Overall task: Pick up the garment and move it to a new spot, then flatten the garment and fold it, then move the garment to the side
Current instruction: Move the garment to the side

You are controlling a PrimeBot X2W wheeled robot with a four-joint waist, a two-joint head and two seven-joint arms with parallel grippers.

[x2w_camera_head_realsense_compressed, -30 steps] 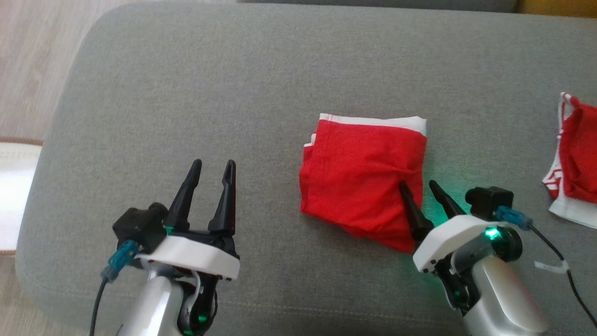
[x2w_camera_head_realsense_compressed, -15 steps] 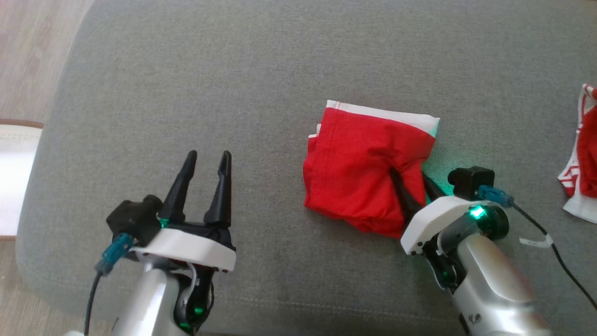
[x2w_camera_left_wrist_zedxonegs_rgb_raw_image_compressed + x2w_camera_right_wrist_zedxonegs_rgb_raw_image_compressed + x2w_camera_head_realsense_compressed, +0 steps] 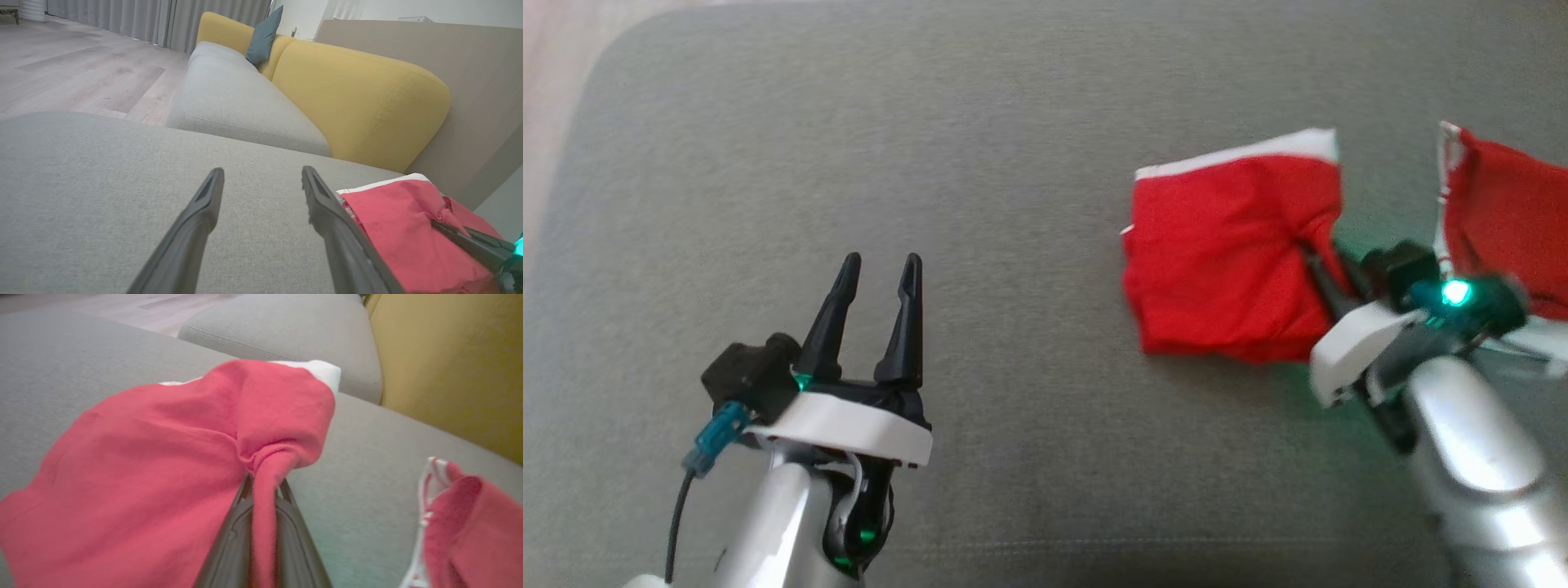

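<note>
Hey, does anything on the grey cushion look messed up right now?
The folded red garment is puckered at its right edge, where the right pincer is shut on a pinch of cloth. A second red garment lies rumpled beside it.

We can read no words, brands or numbers here. The red garment (image 3: 1225, 269) bears a plain white band. At 3 o'clock of the head view, the second red garment (image 3: 1503, 212) has red marks along its white edge, too blurred for us to read.
</note>
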